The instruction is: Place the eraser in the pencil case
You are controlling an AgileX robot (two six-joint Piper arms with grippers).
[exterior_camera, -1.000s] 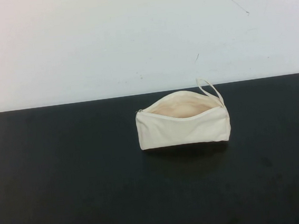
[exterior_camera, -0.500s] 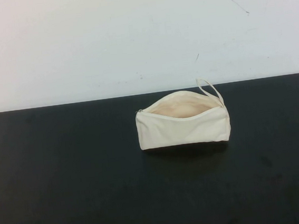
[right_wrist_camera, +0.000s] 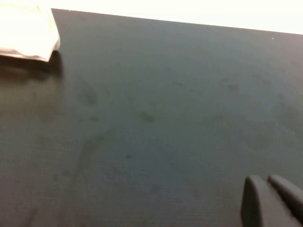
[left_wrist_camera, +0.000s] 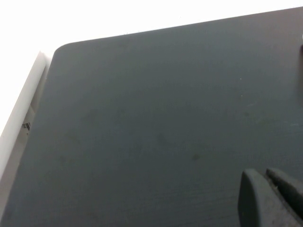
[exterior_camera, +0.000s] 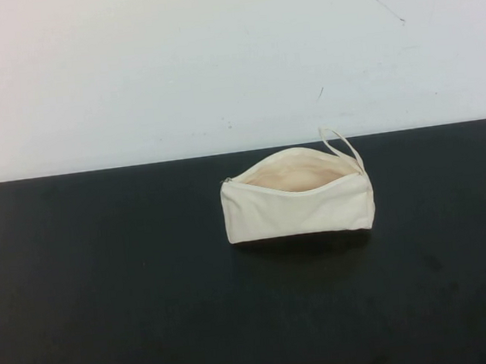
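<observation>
Neither arm shows in the high view, while each wrist view catches its own dark fingertips pressed together above the tabletop: the left gripper [left_wrist_camera: 266,176] with no gap between its pads, and the right gripper [right_wrist_camera: 267,182] likewise closed.

Looked down from the near side at the table [exterior_camera: 107,290]; wrist views skimmed low over it, left gripper [left_wrist_camera: 272,198] and right gripper [right_wrist_camera: 272,201] at frame edges; case [exterior_camera: 297,194] shared with right wrist.
</observation>
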